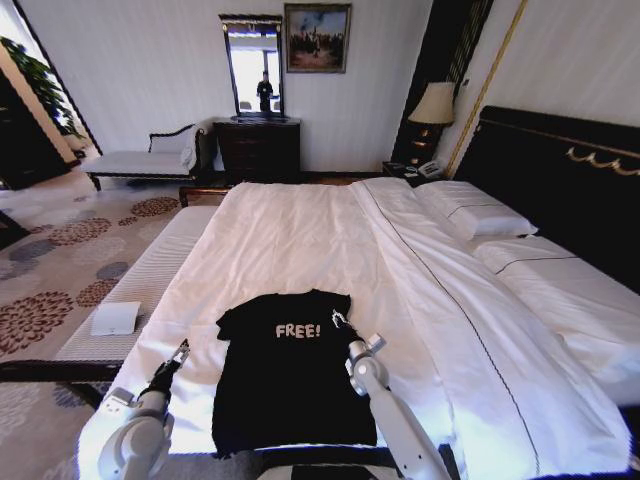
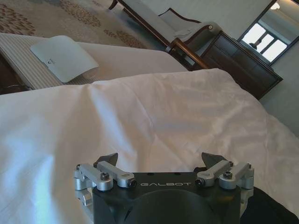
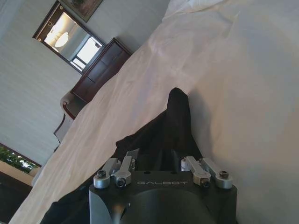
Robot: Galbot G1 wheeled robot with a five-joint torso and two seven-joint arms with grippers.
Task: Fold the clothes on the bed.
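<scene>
White sheets cover the bed (image 1: pixel 300 240), which runs away from the robot toward a dark dresser and mirror at the far wall, with pillows and a tall dark headboard on the right. From the head view, a black T-shirt (image 1: pixel 290 380) printed "FREE!" lies flat at the near edge, its hem toward the robot. The left gripper (image 1: pixel 180 352) hovers over bare sheet just left of the shirt's left sleeve, while the right gripper (image 1: pixel 343 324) sits at the shirt's right sleeve. In the left wrist view, the left gripper (image 2: pixel 161 161) has its fingers spread wide apart above plain sheet, with only a dark corner of the shirt (image 2: pixel 268 207) beside it; a close here would likely pinch sheet rather than shirt, dragging the bedding into any fold. In the right wrist view, the right gripper (image 3: pixel 161 158) also stands with its fingers apart, over a raised peak of the shirt (image 3: pixel 177 116). That bunched cloth may slip or catch in one layer only, leaving a crooked, wrinkled fold.
</scene>
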